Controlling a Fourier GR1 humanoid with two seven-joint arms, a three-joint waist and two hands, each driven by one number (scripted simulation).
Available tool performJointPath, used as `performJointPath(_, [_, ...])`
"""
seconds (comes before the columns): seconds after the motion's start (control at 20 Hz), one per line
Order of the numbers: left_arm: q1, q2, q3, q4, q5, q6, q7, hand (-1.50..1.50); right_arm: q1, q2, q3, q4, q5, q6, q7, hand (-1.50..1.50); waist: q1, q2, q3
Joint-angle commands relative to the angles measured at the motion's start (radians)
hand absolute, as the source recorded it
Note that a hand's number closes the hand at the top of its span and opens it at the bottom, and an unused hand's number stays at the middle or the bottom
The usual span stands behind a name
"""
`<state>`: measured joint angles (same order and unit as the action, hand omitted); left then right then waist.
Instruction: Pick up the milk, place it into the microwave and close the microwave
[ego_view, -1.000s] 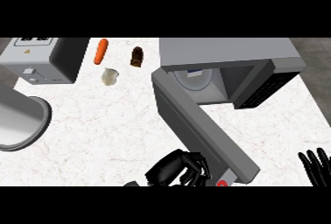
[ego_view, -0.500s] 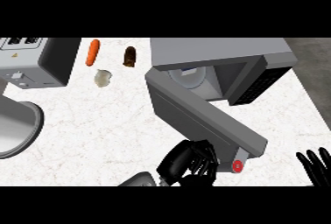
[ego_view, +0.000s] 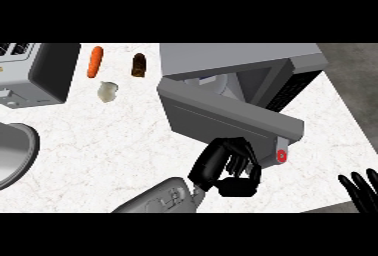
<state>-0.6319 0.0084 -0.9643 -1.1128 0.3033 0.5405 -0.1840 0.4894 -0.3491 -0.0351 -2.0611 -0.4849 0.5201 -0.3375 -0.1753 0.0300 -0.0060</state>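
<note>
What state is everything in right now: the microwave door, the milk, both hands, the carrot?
microwave door: partly open, angled out over the counter.
milk: inside the microwave, mostly hidden by the door.
left hand: against the door's free edge, holding nothing.
right hand: open, resting at the lower right edge.
carrot: lying on the counter.

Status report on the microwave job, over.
Left robot hand curled, against door. Right robot hand open, resting lower right. Door ajar, milk not clearly visible. Nothing in door's way.
</note>
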Motion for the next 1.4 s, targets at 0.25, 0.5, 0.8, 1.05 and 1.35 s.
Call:
performJointPath(0.25, [-0.196, -0.008, 0.067, 0.139, 0.150, 0.072, -0.038, 1.50, -0.003, -0.025, 0.004, -0.094, -0.059, -0.040, 0.091, -1.50, -0.040, 0.016, 0.001])
performJointPath(0.5, [-0.259, -0.008, 0.115, 0.221, 0.244, 0.040, -0.078, 1.50, -0.011, -0.039, 0.005, -0.113, -0.085, -0.062, 0.139, -1.50, -0.042, 0.027, 0.001])
performJointPath(0.8, [-0.318, -0.008, 0.153, 0.300, 0.335, 0.024, -0.130, 1.50, -0.038, -0.058, -0.024, -0.132, -0.115, -0.076, 0.157, -1.50, -0.055, 0.033, 0.002])
performJointPath(1.05, [-0.338, -0.008, 0.166, 0.324, 0.400, 0.006, -0.153, 1.50, -0.056, -0.071, -0.042, -0.131, -0.144, -0.091, 0.179, -1.50, -0.062, 0.039, 0.003])
performJointPath(1.35, [-0.339, -0.008, 0.190, 0.328, 0.484, 0.005, -0.164, 1.50, -0.073, -0.083, -0.050, -0.146, -0.186, -0.087, 0.190, -1.50, -0.084, 0.045, 0.004])
